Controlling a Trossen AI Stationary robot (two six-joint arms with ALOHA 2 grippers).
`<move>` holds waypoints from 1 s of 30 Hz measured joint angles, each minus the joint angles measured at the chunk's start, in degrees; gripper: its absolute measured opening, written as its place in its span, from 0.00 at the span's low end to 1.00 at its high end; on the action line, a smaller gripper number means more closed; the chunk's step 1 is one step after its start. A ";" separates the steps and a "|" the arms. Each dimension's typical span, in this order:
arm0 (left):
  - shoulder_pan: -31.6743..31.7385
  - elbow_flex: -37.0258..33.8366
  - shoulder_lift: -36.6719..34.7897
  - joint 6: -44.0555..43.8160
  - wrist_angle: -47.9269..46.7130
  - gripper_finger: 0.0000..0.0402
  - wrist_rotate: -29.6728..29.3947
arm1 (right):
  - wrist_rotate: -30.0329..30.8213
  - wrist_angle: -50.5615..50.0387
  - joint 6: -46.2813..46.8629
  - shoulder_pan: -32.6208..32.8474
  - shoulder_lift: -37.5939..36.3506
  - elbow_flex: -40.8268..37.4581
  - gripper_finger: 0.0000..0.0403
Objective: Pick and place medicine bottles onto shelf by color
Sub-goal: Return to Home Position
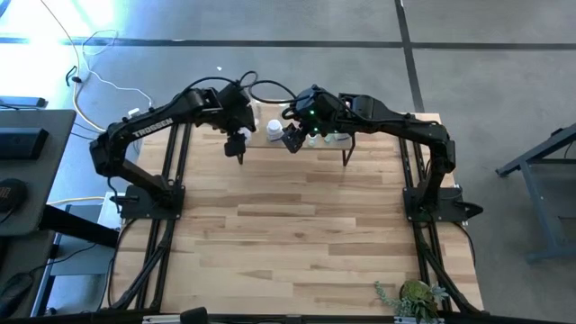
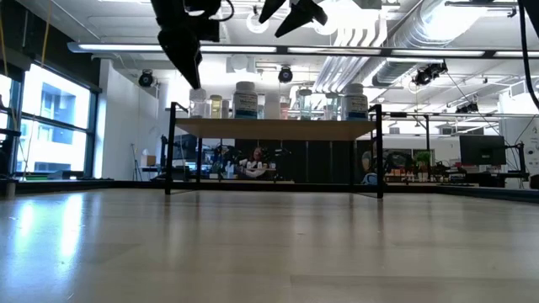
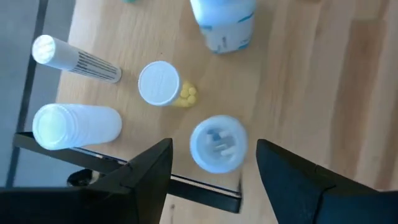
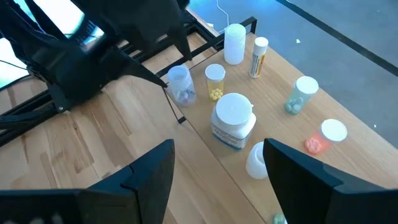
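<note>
Hovering above the shelf (image 2: 278,128): left pincer (image 3: 214,155) and right pincer (image 4: 217,152), both partly open, empty. On its board the medicine bottles (image 4: 233,121) stand grouped. Likely light, rigid, slick plastic, tippy; best pinched across the body, below the cap.

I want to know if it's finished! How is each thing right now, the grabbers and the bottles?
Left end effector: open, holding nothing.
Right end effector: open, holding nothing.
Shelf: standing level, bottles on top.
Clear bottle: upright on the shelf.
Yellow-pill bottle: upright, white cap on.
Large white jar: upright, lid on.
</note>
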 joint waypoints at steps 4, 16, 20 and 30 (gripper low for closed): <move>-0.02 -0.01 -2.86 -1.89 0.02 0.55 2.58 | 0.00 -0.03 0.00 0.00 0.00 0.00 0.59; -1.48 -4.43 -17.47 -12.58 2.84 0.55 18.43 | 0.00 -1.27 -1.33 0.11 0.00 0.00 0.59; -4.60 -13.54 -26.36 -16.48 11.21 0.55 18.40 | 0.00 -1.27 -1.22 0.17 0.00 0.00 0.59; -11.72 -37.25 -47.79 -26.21 31.46 0.55 17.95 | -1.68 3.36 4.96 1.79 0.00 0.00 0.59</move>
